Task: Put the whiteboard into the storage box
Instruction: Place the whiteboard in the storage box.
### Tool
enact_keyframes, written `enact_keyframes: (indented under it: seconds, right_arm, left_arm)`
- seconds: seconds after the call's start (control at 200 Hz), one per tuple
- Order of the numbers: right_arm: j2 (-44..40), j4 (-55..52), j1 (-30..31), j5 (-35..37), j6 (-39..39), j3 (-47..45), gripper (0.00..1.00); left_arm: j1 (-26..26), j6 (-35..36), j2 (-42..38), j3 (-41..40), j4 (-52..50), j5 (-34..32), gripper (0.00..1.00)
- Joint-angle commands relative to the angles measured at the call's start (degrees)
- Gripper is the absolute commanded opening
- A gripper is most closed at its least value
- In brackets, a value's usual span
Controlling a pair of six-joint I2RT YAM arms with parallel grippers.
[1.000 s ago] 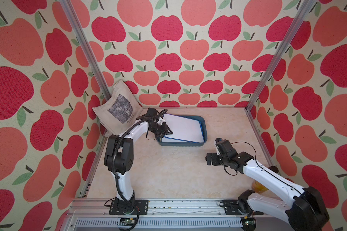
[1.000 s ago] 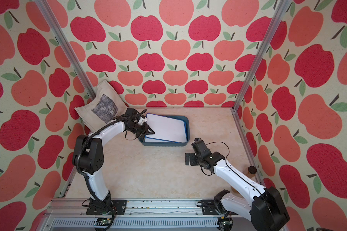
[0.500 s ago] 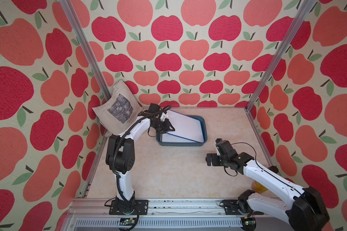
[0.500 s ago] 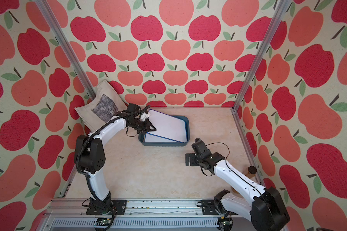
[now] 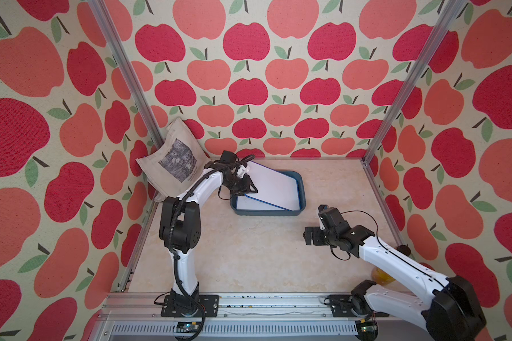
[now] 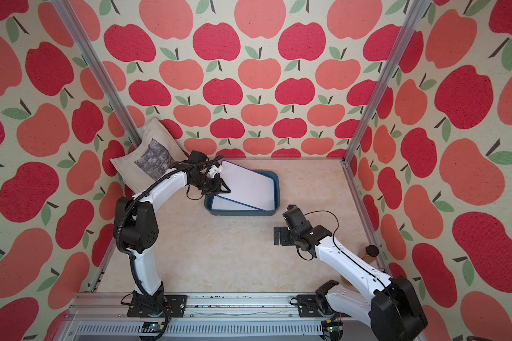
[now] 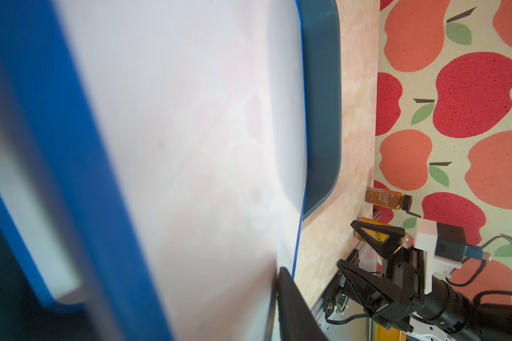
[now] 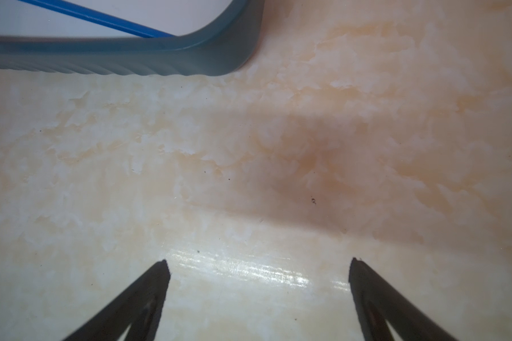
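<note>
A beige tote bag [image 5: 175, 159] leans in the far left corner against the apple-patterned wall. Just to its right the left arm reaches toward the back of the table [image 5: 249, 259]. The left gripper [image 5: 246, 189] is closed on the left edge of the whiteboard [image 5: 272, 186], which has a blue frame. In the left wrist view one dark finger [image 7: 290, 304] lies pressed on the white face of the whiteboard [image 7: 189, 147]; the opposite finger cannot be made out there.

The whiteboard is tilted. Its left edge is raised above the rim of the storage box [image 5: 266, 212], and its right edge sits down inside, against the right wall. In both top views it covers most of the box opening [image 6: 240, 213]. Under it, flat on the bottom of the box, lies a white panel [image 5: 254, 204] with a blue edge.

Further right and nearer the front, the right gripper [image 5: 313, 223] hangs above the bare table, near the front right corner of the box and apart from it. Its jaws stand wide and hold nothing; the right wrist view shows the two dark fingers [image 8: 148, 295] far apart over the marbled surface.

By the right wall stands a small brown bottle [image 6: 371, 254] with a dark cap. An orange container [image 5: 380, 274] sits partly hidden behind the right arm.
</note>
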Motion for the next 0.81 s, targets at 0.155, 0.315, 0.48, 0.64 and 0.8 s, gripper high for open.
enact_keyframes:
  seconds: [0.155, 0.315, 0.48, 0.64, 0.8]
  right_arm:
    - [-0.66, 0.71, -0.33, -0.91, 1.35, -0.76, 0.99]
    - [-0.67, 0.54, -0.35, -0.92, 1.20, -0.56, 0.99]
    - [-0.83, 0.19, -0.35, -0.94, 1.18, -0.48, 0.99]
    - [-1.41, 0.28, -0.36, -0.91, 1.35, -0.92, 0.99]
    - [-1.80, 0.02, -0.31, -1.01, 1.27, -0.91, 0.99]
  left_arm:
    - [0.71, 3.72, 3.32, 3.29, -4.38, -3.09, 0.35]
    - [1.41, 2.05, 3.30, 3.03, -4.08, -1.32, 0.38]
    - [2.14, 0.72, 3.25, 2.14, -3.58, -0.45, 0.39]
    - [2.57, -0.35, 2.88, 0.76, -2.63, 0.12, 0.41]
    - [2.84, -1.05, 1.65, -1.98, -1.08, 0.20, 0.42]
